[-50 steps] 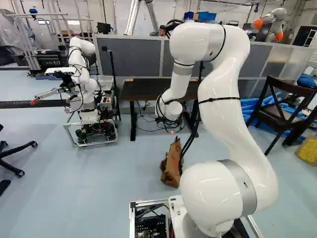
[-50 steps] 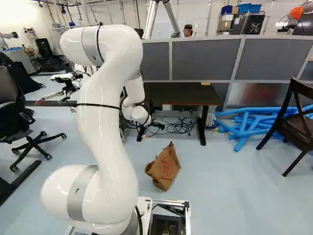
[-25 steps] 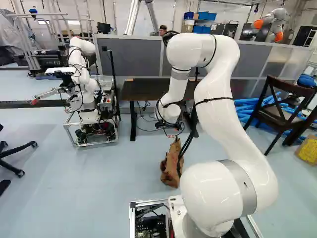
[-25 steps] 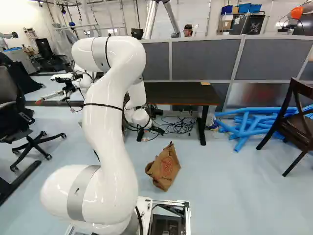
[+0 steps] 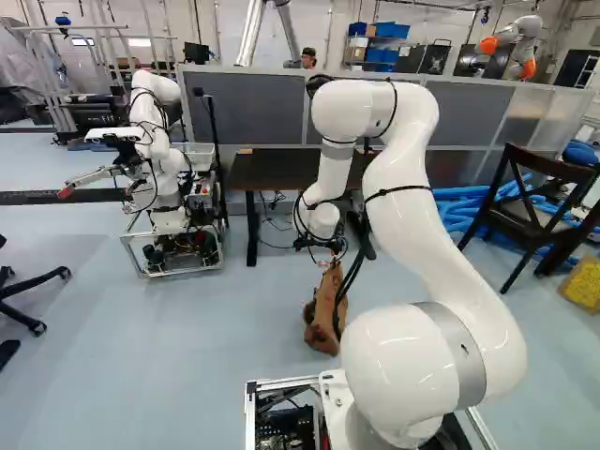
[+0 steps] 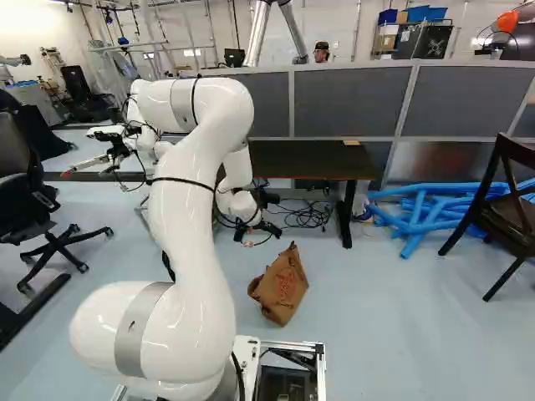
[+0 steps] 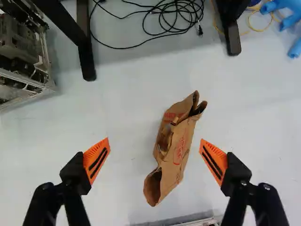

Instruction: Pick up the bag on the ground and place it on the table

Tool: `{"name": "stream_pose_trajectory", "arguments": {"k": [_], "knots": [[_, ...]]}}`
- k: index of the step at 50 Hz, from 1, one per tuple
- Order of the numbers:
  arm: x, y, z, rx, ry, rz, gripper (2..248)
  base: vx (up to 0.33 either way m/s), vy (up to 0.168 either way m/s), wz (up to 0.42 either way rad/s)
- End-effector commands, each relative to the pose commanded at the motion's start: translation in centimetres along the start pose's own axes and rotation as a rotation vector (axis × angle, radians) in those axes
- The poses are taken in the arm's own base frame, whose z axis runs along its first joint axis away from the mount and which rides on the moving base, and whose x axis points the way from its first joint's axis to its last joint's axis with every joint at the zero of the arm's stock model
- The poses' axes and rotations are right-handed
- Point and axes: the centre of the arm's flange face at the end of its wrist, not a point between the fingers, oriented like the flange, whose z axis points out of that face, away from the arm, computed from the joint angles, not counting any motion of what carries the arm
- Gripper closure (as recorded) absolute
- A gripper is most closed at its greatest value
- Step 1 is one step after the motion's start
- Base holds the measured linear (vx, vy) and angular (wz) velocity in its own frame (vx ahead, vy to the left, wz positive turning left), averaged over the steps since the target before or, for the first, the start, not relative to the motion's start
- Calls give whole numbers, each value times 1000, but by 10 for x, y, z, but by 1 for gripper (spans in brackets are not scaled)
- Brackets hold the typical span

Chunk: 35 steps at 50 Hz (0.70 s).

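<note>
While the jaws are spread wide with nothing pinched, brown paper bag [image 7: 178, 157] sits on the floor [image 7: 117, 188], below them; in the wrist view it shows between the two orange pads [image 7: 214, 161], touching neither, nearer one pad than the other; bag is creased, one end gaping; desk [image 6: 313, 159] stands beyond the bag in both base views, bag not on it; coiled black cables [image 7: 171, 21] lie on floor by the desk legs; dark chair [image 6: 501, 213] at right of the right base view.
</note>
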Motion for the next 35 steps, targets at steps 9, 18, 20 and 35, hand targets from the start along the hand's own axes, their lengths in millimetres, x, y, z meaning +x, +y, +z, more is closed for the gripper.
{"name": "stream_pose_trajectory", "arguments": {"k": [9,18,20,35], "knots": [[-5,3,12,-5,-22,4,3,0,0,0],[-11,6,23,-10,-45,8,3,0,0,0],[-12,7,26,-12,-50,9,3,0,0,0],[-20,11,46,-19,-73,15,3,0,0,0]]}}
